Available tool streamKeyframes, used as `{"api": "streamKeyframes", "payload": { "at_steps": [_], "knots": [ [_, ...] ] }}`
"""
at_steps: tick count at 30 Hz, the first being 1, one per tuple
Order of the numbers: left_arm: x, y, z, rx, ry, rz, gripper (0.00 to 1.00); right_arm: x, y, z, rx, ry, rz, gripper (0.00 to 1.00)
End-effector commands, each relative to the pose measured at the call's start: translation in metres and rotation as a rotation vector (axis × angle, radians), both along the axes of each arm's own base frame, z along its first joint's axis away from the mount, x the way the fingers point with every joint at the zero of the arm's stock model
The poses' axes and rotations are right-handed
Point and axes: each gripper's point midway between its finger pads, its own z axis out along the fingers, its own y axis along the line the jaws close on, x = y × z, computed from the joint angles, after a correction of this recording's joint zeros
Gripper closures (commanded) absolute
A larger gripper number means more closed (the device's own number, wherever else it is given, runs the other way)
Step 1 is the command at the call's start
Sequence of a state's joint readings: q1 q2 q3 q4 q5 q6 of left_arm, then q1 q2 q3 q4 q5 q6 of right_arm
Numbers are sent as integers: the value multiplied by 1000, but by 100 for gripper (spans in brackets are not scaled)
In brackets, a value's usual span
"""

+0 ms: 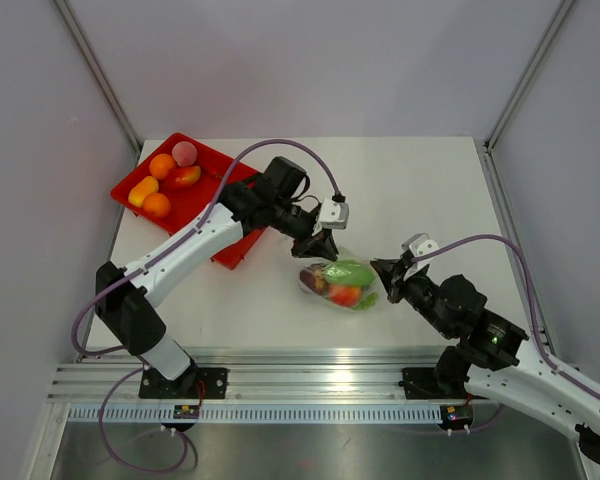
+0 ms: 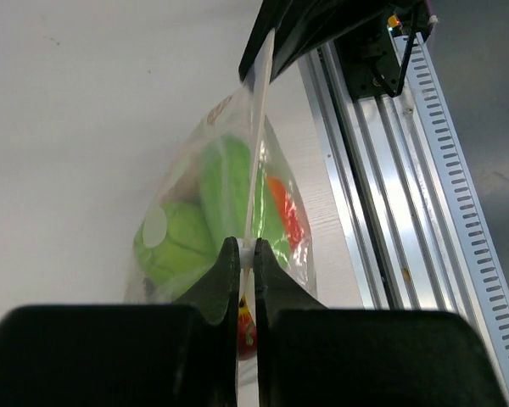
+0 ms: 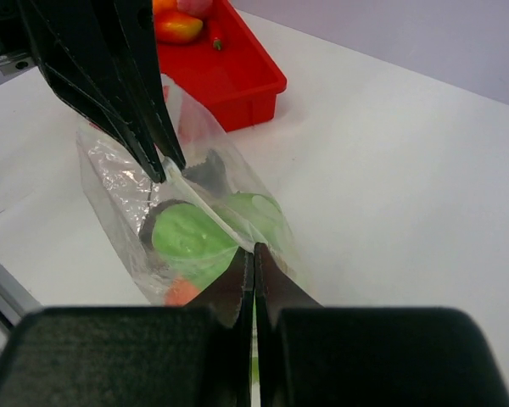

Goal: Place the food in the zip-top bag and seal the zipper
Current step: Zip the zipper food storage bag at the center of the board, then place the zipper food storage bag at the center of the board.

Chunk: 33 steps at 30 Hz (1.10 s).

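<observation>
Pinching the zipper [image 2: 256,153] partway along, the left hand [image 2: 246,248] is pressed together on the strip. The zip-top bag [image 1: 340,283], food [image 2: 187,233] inside, stretches from it to the right hand [image 3: 254,252], which is clamped on the far end. Overpulling may tear the film or slip a grip, leaving it unsealed.

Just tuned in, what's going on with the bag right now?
Both arms are on the bag, which hangs above the table with green and orange-red food inside. The left fingers pinch the zipper partway along and the right fingers pinch one end, so the strip runs taut between them. Whether it is sealed cannot be told. Several fruits sit in the red tray.
</observation>
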State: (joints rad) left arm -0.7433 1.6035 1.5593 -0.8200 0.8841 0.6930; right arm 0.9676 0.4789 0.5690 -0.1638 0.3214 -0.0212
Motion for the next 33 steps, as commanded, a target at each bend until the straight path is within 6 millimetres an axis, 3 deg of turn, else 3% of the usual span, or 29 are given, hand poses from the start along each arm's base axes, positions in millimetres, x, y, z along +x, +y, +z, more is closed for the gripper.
{"api": "streamKeyframes", "payload": {
  "at_steps": [1,9,18,27,33],
  "knots": [
    [15,28,-1,39,4,115,100,9,-23,37,99,-77,-120,100],
    [29,56,-6,43,15,230,100,9,-38,35,110,-75,-177,100],
    [24,79,-16,65,15,314,100,10,-54,37,126,-85,-241,100],
    [22,105,-8,47,-36,413,100,9,-63,37,132,-78,-271,100],
    [23,120,-15,66,-21,466,100,6,-70,36,136,-78,-283,100]
  ]
}}
